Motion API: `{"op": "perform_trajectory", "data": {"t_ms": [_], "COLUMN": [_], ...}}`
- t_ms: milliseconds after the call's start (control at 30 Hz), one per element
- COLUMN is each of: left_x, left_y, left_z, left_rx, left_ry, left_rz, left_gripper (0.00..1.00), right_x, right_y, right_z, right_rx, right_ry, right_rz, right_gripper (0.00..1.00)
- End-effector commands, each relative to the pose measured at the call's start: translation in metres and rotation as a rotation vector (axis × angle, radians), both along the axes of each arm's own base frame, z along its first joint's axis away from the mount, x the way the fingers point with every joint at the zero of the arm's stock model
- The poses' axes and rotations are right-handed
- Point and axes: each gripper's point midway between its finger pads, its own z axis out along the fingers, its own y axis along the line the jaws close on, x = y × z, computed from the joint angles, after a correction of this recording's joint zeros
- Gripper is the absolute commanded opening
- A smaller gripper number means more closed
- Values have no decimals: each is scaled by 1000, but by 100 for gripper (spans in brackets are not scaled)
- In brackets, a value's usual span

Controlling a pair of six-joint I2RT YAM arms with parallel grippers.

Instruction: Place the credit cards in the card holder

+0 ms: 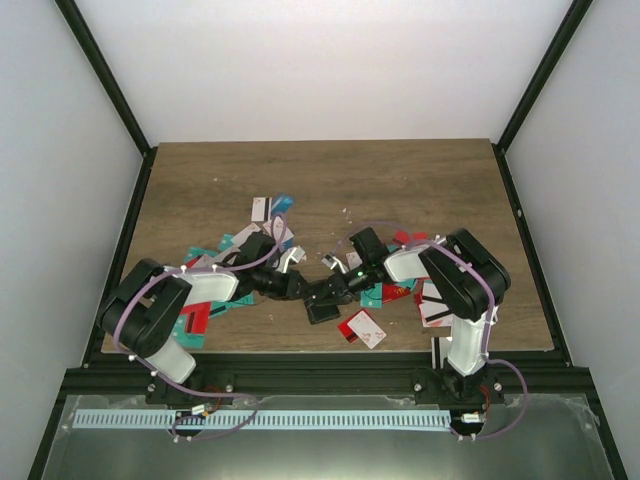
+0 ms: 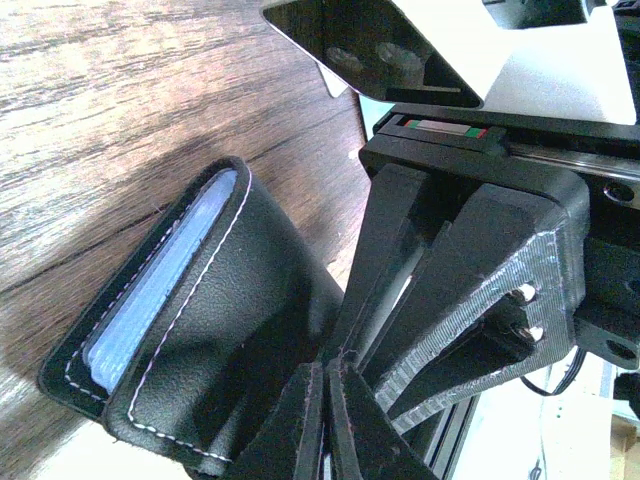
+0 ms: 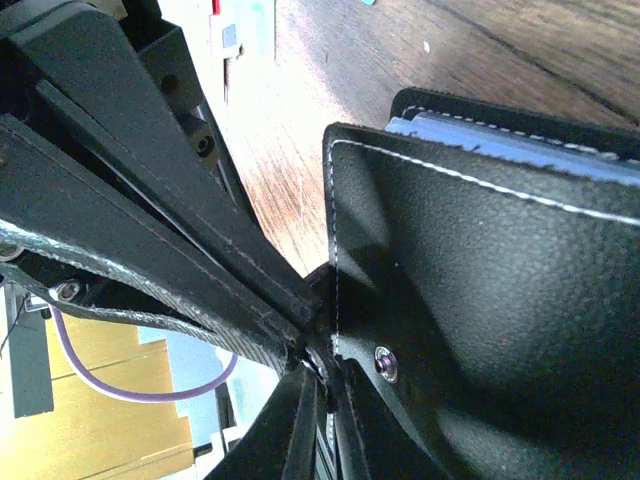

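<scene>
Near the middle of the top view, low on the wooden table [image 1: 330,170] and between the two arms: the card holder [image 1: 322,308], black, gripped from both sides.

Low in the left wrist view, clenched on the holder's stitched cover: the left gripper [image 2: 325,378], fingers pressed together with only a thin slit between them. Pale blue sleeves [image 2: 150,295] visible between the two black covers at the holder's open edge, toward the lower left of that frame. White stitching along every border.

At the bottom centre of the right wrist view, closed on the cover's lower corner: the right gripper [image 3: 322,362], fingertips almost touching, just beside a small metal snap stud [image 3: 385,365]. Holder filling the right half of that frame, blue sleeve edge along its top. Impossible to tell whether resting on the wood or raised off it.

Scattered around both arms in the top view: the credit cards [image 1: 372,296], loose on the table. Teal and red ones under and beside the right arm, a red-and-white card [image 1: 362,328] just below and right of the holder, white and blue ones [image 1: 265,208] above the left arm, more teal and red ones along the left arm's side.
</scene>
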Motion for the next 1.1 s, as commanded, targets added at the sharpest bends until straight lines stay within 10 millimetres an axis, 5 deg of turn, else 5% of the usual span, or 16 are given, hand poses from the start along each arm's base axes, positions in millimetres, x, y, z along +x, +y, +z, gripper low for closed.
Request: {"op": "perform_trajectory", "data": {"t_ms": [0, 500, 600, 700, 900, 1067], "left_x": [-4, -7, -8, -10, -13, -13], "left_y": [-12, -13, -15, -16, -17, -17], "left_z": [14, 16, 18, 18, 19, 17], "left_rx": [-80, -92, -104, -115, -124, -118], "left_ry": [-26, -31, -31, -28, -21, -20], "left_rz": [-64, -73, -83, -94, -107, -113], "left_gripper": [4, 4, 4, 4, 4, 4], "right_x": [7, 4, 4, 6, 15, 14], "right_y": [7, 0, -1, -5, -13, -13], "right_z": [14, 24, 23, 27, 29, 30], "right_rx": [46, 45, 39, 33, 37, 53], "right_ry": [-64, -123, -124, -140, -153, -143], "right_rz": [4, -2, -1, -18, -57, -48], "right_gripper": [6, 2, 32, 44, 40, 26]}}
